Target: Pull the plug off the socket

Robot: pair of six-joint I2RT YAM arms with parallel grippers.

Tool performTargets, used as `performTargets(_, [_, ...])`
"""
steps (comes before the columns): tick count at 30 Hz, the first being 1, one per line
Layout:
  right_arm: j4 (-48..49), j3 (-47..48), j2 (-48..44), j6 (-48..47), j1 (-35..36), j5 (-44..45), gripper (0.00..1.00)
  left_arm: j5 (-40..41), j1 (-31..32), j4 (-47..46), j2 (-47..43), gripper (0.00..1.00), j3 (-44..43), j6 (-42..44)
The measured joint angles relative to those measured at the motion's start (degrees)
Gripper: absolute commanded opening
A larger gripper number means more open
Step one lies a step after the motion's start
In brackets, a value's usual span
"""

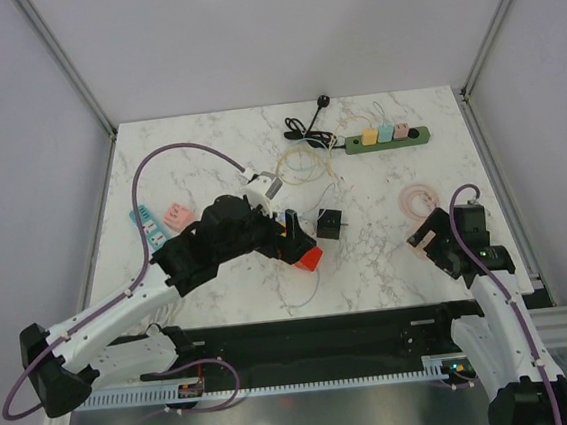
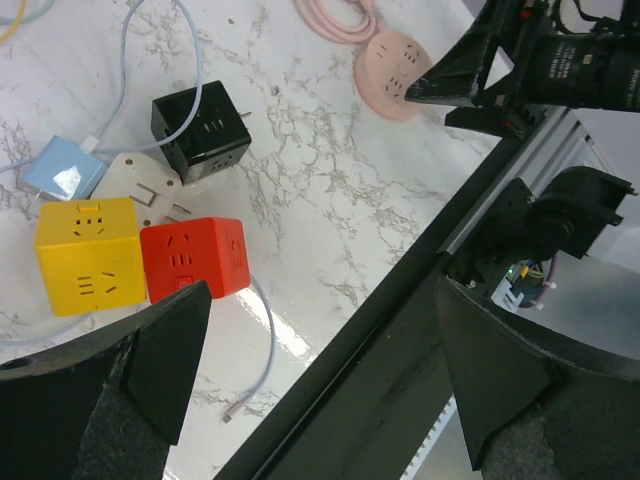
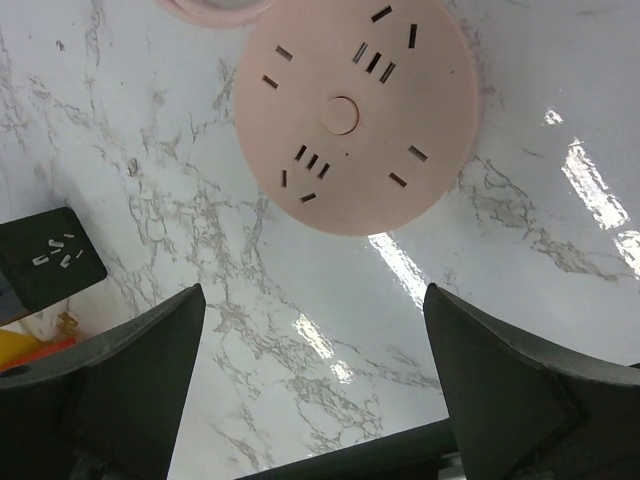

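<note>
A white plug (image 2: 138, 182) lies on the marble with its metal prongs bare, in no socket. It rests between a yellow cube socket (image 2: 88, 255), a red cube socket (image 2: 195, 255) and a black cube socket (image 2: 200, 130). My left gripper (image 2: 320, 300) hangs open well above the red cube (image 1: 310, 259), with nothing between its fingers. My right gripper (image 3: 312, 300) is open too, over a round pink socket (image 3: 355, 110) that has no plug in it.
A blue charger (image 2: 62, 168) with a pale cable lies beside the white plug. At the back stands a green power strip (image 1: 387, 138) carrying three coloured plugs, with a black plug and cord (image 1: 310, 124) nearby. A teal strip (image 1: 147, 229) and a pink cube (image 1: 177, 217) sit at the left.
</note>
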State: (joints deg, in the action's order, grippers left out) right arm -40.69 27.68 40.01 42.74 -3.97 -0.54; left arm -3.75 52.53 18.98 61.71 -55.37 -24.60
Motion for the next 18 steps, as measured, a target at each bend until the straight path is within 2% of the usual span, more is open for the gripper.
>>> performTargets(5, [0.4, 1.1, 0.0, -0.7, 0.0, -1.2, 0.98, -1.0, 0.0, -0.8, -4.7, 1.00, 2.9, -1.1])
performTargets(9, [1.0, 7.5, 2.8, -2.3, 0.0, 0.1, 0.98, -1.0, -0.2, -2.3, -3.8, 1.00, 2.5, -1.0])
performTargets(13, [5.6, 15.1, 10.9, -3.5, 0.0, 0.5, 0.98, -0.8, -2.9, -3.2, 1.5, 1.00, -1.8, 0.3])
performTargets(18, [14.1, 23.2, 27.6, -3.5, 0.0, 0.4, 0.98, -2.7, -11.6, -6.4, 11.7, 1.00, -10.9, 2.0])
